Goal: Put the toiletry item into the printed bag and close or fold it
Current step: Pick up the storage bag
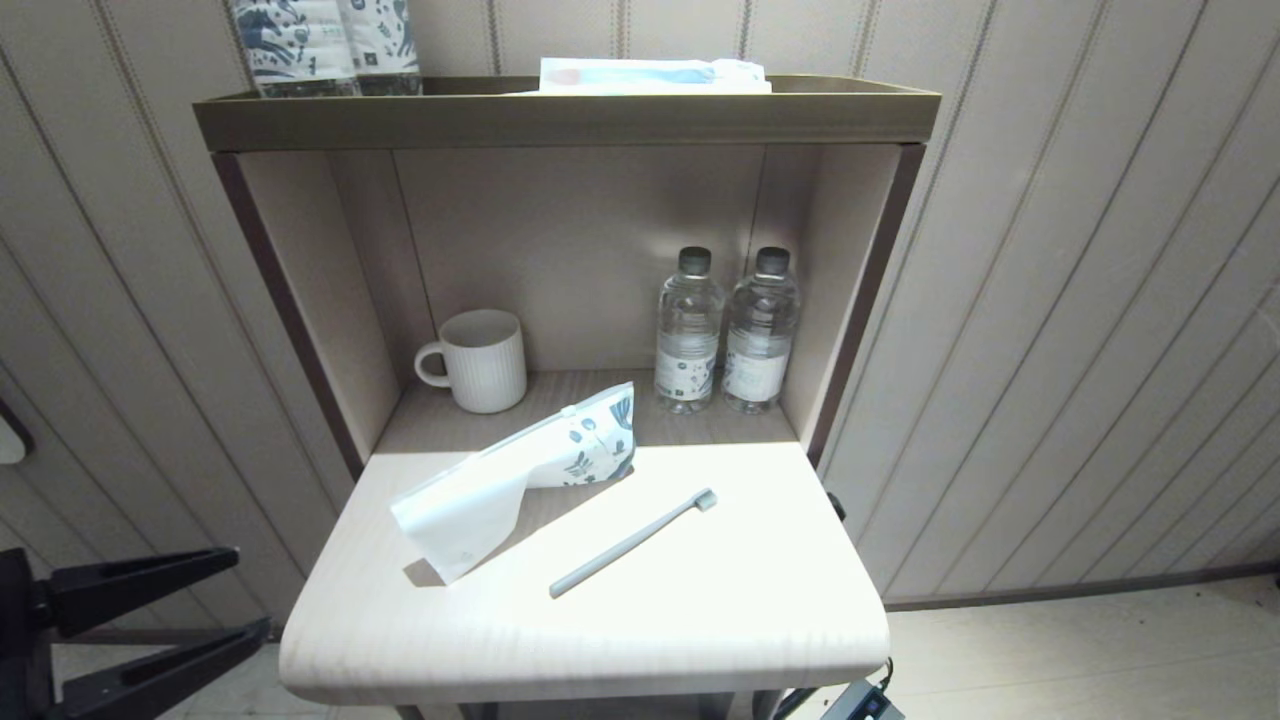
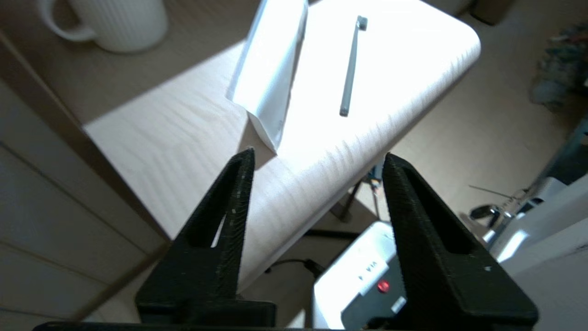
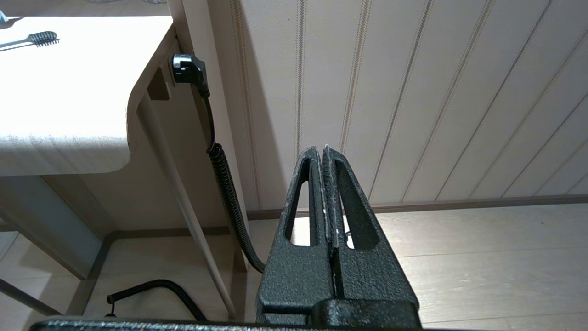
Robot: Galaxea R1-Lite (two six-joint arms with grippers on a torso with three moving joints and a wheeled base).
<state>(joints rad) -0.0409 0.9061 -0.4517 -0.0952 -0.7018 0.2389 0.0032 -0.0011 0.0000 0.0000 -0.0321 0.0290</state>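
Observation:
The pale grey toothbrush lies diagonally on the light wood table, bristle head toward the back right; it also shows in the left wrist view, and its head in the right wrist view. Just left of it the printed bag rests partly propped up, blue leaf print at its far end, also seen as the bag. My left gripper hangs open beyond the table's front left corner, empty, shown as the gripper. My right gripper is shut on nothing, low beside the table's right side, out of the head view.
A ribbed white mug and two water bottles stand in the cabinet niche behind the table. Blue-patterned packages and a white and light-blue packet sit on the top shelf. A coiled black cable hangs at the table's right side.

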